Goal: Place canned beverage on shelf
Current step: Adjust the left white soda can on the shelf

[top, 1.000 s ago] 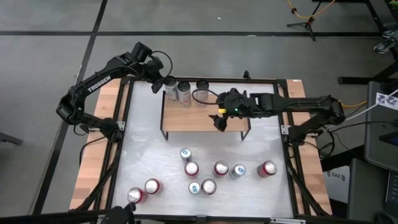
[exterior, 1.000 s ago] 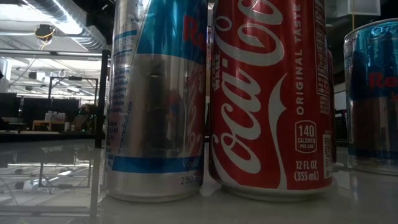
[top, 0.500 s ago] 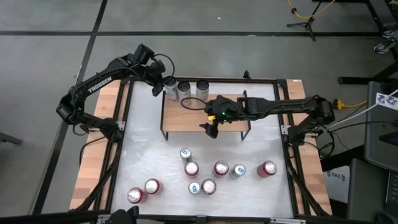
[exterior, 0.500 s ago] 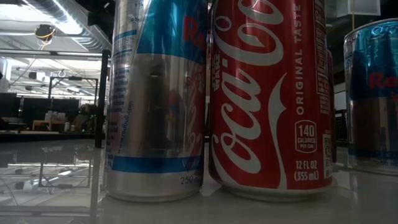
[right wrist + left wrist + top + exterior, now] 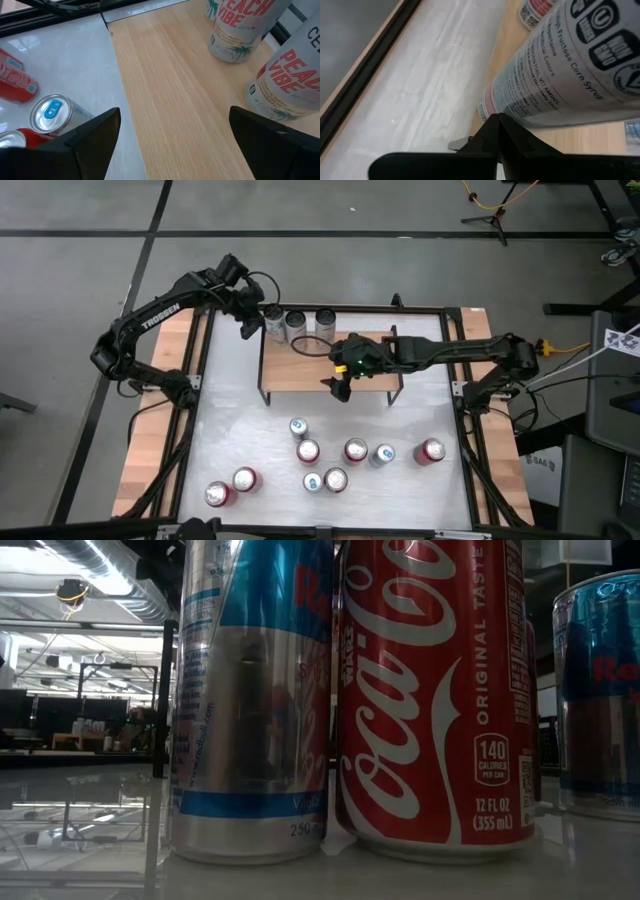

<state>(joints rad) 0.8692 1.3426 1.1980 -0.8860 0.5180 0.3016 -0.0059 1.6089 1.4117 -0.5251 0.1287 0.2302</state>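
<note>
Hovering over the shelf, right gripper jaws open (empty), left gripper jaws unclear, beside cans.

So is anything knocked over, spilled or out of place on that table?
Nothing stands out. Three cans stand upright in a row along the back of the shelf, and the other cans stand upright on the table. No spill shows. The right gripper is open and empty.

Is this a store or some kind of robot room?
Probably a robot lab or workshop, not a store. Two robot arms work at a framed table with cans and a small shelf, cables trail over a bare grey floor, and exposed ducting runs overhead.
</note>
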